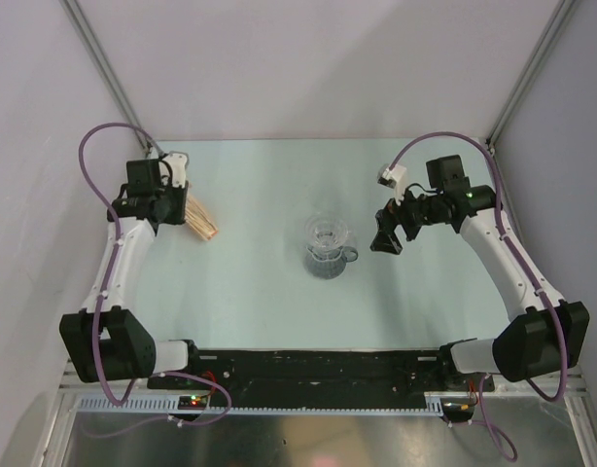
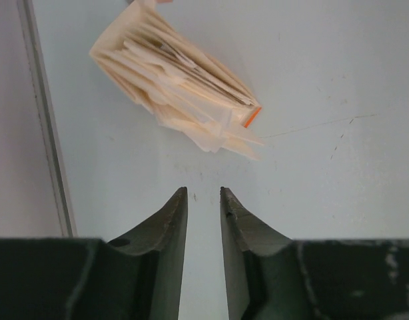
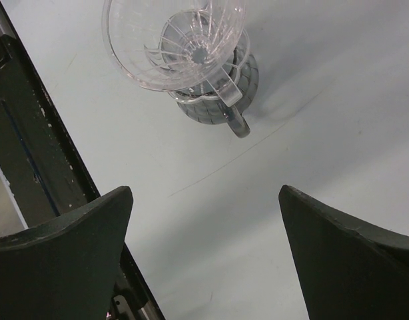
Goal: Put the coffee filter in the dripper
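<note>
Right, I'm on the pick: my left gripper (image 2: 204, 193) hangs over the table (image 1: 250, 302) with its jaws narrowed to a slim gap and nothing between them. The stack of filters (image 2: 164, 67) lies just ahead at 11 o'clock from the tips. No coffee filter lies apart; the one I'd go for is a loose pale leaf (image 2: 221, 137) jutting from the stack's near end, beside a small orange mark. These are thin cream paper, creased and fanned, so they will likely cling together and crumple. I'd come in low at that splayed edge, pinch one leaf only, and lift slowly to see that its neighbours drop away. Seen from above, the stack sits at 10 o'clock from the dripper (image 1: 328, 243), well apart. The dripper is a clear ribbed cone with a flared rim on a grey base, empty, its loop handle (image 3: 236, 120) toward my right gripper (image 3: 206, 191). That gripper waits at the dripper's 3 o'clock, spread wide and holding nothing.
</note>
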### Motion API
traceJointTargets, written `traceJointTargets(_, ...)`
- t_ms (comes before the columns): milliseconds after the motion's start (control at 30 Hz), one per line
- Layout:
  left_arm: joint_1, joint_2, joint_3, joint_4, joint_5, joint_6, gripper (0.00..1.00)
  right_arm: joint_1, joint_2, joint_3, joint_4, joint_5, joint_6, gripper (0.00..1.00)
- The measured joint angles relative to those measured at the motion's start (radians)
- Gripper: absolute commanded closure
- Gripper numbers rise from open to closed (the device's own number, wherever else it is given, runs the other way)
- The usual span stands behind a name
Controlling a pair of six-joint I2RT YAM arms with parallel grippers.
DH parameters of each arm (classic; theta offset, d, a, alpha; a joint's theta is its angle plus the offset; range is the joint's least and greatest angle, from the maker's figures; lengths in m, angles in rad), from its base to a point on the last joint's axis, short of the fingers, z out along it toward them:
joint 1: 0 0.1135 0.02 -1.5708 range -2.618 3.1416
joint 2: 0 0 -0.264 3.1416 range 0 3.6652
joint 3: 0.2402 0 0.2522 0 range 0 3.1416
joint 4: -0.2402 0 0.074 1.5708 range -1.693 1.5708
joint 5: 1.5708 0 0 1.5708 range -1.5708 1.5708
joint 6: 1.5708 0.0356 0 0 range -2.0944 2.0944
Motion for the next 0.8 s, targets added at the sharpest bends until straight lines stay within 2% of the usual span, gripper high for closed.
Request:
traceJointTargets(133,0.000,0.013,0.019,0.005,0.054,0.108,0.76,0.000,-0.003,0.000,0.002,-0.008,0.003,0.02)
traceJointTargets(333,0.000,0.012,0.025,-0.011,0.133,0.346,0.81,0.000,-0.003,0.000,0.002,-0.008,0.003,0.02)
traceJointTargets(600,0.007,-0.019,0.011,-0.090,0.298,0.725,0.81,0.000,-0.003,0.000,0.002,-0.015,0.003,0.02)
traceJointTargets(800,0.023,-0.002,0.010,-0.194,0.369,1.016,0.78,0.000,-0.003,0.000,0.002,-0.017,0.003,0.02)
